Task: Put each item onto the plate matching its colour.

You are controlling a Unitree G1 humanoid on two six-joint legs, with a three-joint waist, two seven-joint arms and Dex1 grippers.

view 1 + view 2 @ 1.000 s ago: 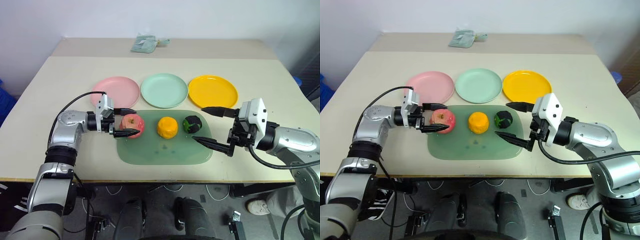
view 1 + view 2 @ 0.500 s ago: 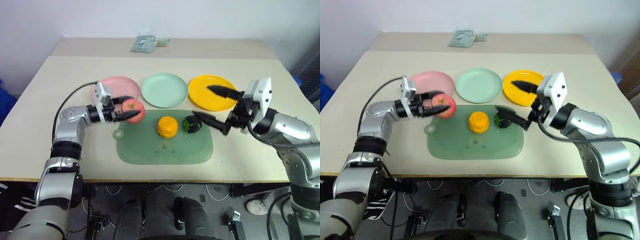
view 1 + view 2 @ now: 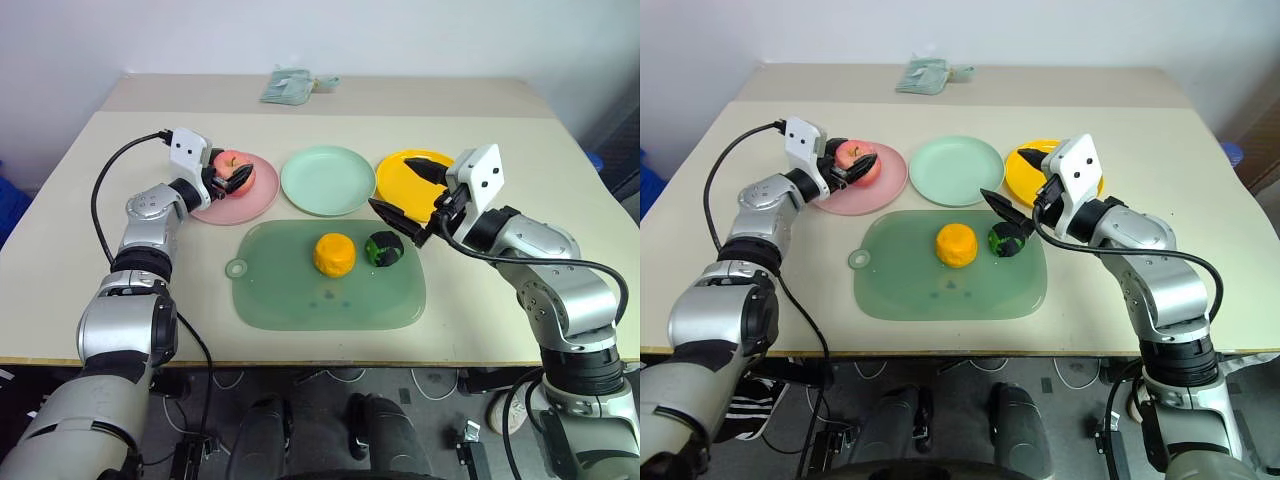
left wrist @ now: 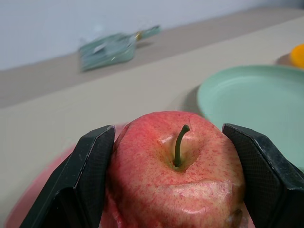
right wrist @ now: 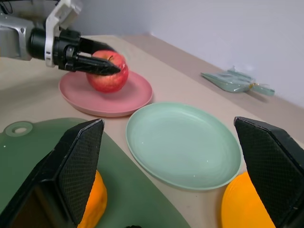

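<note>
The pink-red apple (image 3: 232,172) sits low over the pink plate (image 3: 255,196), touching it or nearly so. My left gripper (image 3: 236,176) is shut on the apple, with a black finger (image 4: 90,166) on each side. The orange fruit (image 3: 334,254) and the dark green-black ball (image 3: 384,248) lie side by side on the green mat (image 3: 330,295). My right gripper (image 3: 392,184) is open and empty, hovering just behind the ball over the near edge of the yellow-orange plate (image 3: 398,174). The mint green plate (image 3: 328,180) stands bare between the other two.
A crumpled greenish packet (image 3: 290,85) lies at the back of the table. A black cable loops from my left wrist (image 3: 120,165) over the table's left side. The table's front edge runs just below the mat.
My left gripper has closed on the apple and carried it from the mat's left end back to the pink plate. My right gripper has swung toward the table's back and left, staying open.
</note>
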